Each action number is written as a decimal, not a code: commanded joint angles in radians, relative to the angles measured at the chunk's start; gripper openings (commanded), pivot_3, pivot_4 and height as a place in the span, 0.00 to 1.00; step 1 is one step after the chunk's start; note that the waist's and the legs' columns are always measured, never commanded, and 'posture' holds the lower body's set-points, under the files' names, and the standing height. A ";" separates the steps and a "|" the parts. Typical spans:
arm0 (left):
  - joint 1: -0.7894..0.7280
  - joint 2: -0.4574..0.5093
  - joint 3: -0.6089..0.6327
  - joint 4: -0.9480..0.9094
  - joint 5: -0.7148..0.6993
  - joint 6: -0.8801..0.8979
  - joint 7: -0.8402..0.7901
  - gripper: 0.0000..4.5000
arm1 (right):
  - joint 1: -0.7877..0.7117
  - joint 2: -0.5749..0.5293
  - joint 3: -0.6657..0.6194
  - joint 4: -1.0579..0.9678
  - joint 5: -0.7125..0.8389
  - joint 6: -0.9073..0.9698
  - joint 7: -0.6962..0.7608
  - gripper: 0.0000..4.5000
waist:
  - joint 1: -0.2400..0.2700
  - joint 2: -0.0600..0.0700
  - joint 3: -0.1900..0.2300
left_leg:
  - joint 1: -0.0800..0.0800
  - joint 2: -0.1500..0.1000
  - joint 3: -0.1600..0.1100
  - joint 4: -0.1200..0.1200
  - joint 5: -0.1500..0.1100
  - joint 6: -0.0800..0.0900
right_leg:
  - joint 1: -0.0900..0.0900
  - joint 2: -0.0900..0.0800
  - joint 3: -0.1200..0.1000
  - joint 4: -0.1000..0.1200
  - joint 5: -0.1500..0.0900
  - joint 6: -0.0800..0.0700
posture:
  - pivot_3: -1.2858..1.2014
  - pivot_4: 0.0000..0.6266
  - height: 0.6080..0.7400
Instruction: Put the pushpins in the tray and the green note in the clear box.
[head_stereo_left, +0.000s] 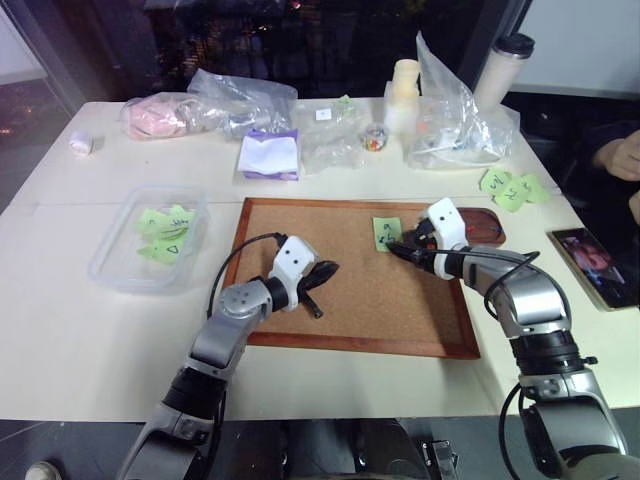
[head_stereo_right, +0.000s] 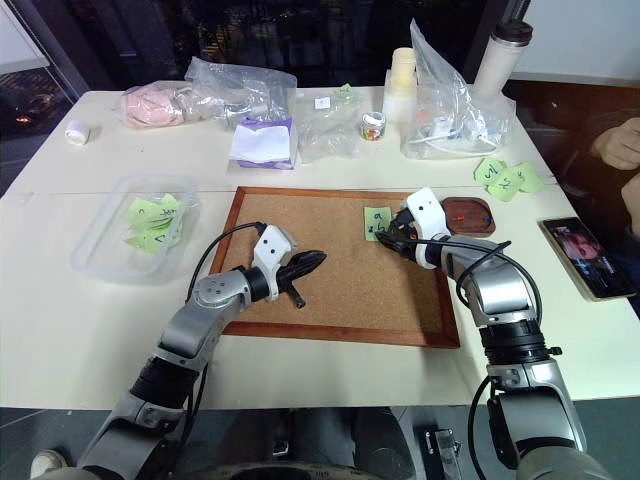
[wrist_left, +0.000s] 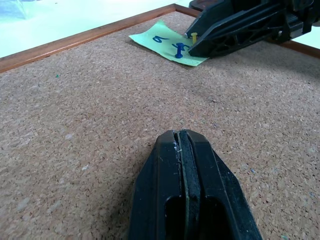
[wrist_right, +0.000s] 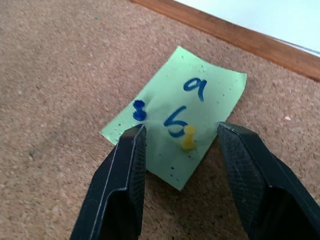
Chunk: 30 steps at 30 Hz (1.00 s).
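The green note (wrist_right: 177, 115) bears a blue handwritten "9" above a second mark (perhaps "5" or "b").

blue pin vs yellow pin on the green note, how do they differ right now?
The blue pin sits at the note's edge, outside the right gripper; the yellow pin stands mid-note, between its open fingers. The blue pin is dark, the yellow pin pale. Both are stuck through the green note into the cork board.

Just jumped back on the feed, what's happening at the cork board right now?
The right gripper is open, its fingers either side of a yellow pushpin stuck in the green note on the cork board. A blue pushpin also pins the note. The left gripper hangs shut over the board, holding nothing. The tray lies just past the board's right edge.
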<state>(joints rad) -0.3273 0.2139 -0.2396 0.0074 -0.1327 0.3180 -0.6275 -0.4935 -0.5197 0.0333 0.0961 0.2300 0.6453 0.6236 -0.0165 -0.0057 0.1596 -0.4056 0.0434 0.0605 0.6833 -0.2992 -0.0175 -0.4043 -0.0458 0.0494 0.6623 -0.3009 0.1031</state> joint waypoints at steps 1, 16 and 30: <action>0.025 0.007 -0.004 0.010 0.003 0.017 0.002 0.00 | -0.015 0.003 0.000 -0.002 -0.006 -0.025 0.009 0.44 | 0.000 0.000 0.000 | 0.000 0.000 0.000 0.000 0.000 0.000 | 0.000 0.000 0.000 0.000 0.000 0.000 | 0.52 0.24 1.00; 0.025 0.003 -0.012 0.002 0.001 0.046 0.003 0.00 | -0.034 -0.004 -0.038 -0.096 0.011 0.032 -0.005 0.00 | 0.000 0.000 0.000 | 0.000 0.000 0.000 0.000 0.000 0.000 | 0.000 0.000 0.000 0.000 0.000 0.000 | 0.52 0.24 1.00; 0.000 -0.003 -0.028 0.007 0.011 0.060 -0.002 0.00 | -0.087 -0.021 -0.171 -0.139 0.082 0.117 -0.058 0.00 | 0.003 0.000 0.000 | -0.001 0.000 0.000 0.000 0.000 0.000 | -0.001 -0.001 0.000 0.000 0.000 0.000 | 0.52 0.24 1.00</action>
<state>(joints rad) -0.3373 0.2128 -0.2517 -0.0102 -0.1281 0.3632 -0.6278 -0.5613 -0.5227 -0.0940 -0.0340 0.3015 0.7790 0.5765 -0.0135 -0.0057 0.1596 -0.4066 0.0432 0.0604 0.6832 -0.2992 -0.0174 -0.4051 -0.0464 0.0494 0.6621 -0.3009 0.1031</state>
